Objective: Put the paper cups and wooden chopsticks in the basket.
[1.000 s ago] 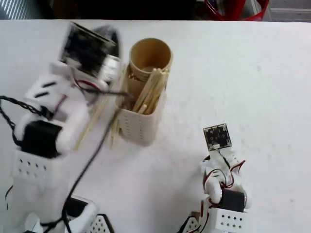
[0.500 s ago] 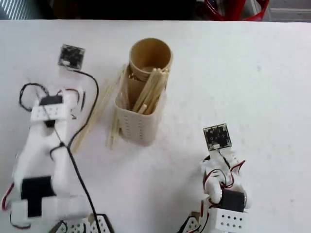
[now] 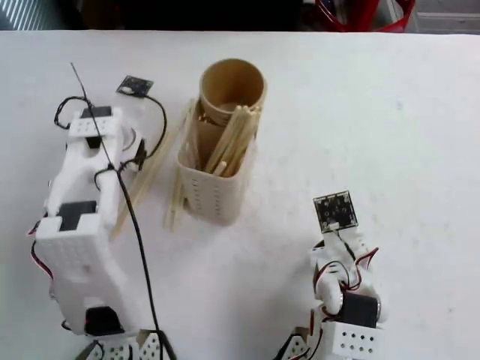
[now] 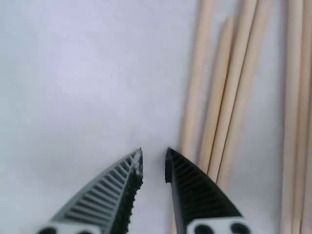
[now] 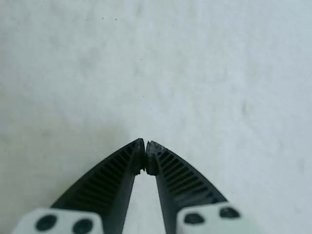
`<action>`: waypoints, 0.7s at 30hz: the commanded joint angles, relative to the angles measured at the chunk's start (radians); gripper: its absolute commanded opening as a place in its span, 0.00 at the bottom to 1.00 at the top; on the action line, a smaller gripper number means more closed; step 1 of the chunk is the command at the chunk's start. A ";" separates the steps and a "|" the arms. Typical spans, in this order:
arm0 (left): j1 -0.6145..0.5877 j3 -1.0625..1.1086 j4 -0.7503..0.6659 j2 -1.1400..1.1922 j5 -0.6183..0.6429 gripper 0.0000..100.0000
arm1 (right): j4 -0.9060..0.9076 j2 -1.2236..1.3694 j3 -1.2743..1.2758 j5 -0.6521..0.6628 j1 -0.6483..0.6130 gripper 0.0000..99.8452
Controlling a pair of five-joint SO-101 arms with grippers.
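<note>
At the table's (image 3: 390,112) left, the left tool (image 4: 153,158) hangs slightly parted and empty, just beside loose wooden chopsticks (image 4: 214,112) lying outside the basket (image 3: 214,196). Best practice here: spread wider, straddle one stick, pinch squarely. In the basket stand the paper cups (image 3: 232,84). Far right, the right tool (image 5: 146,152) rests with tips pressed together, empty.

Finding: a robotics lab or workshop test station. My left arm (image 3: 75,217) and right arm (image 3: 345,296) stand on a plain white bench (image 3: 405,112). Both are built of white printed parts with exposed wiring (image 3: 139,247) and an uncased camera circuit board (image 3: 335,211). A red plastic item (image 3: 360,19), kind undetermined, sits beyond the far edge.
</note>
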 commanded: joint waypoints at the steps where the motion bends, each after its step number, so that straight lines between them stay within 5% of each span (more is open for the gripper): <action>1: -0.012 -0.052 0.003 -0.064 0.003 0.09 | -0.012 -0.002 0.009 -0.002 -0.001 0.02; 10: 0.053 0.238 -0.147 -0.303 0.011 0.10 | -0.012 -0.002 0.009 -0.002 0.001 0.02; 21: 0.053 0.206 -0.181 -0.188 -0.008 0.10 | -0.012 -0.002 0.009 -0.002 0.001 0.02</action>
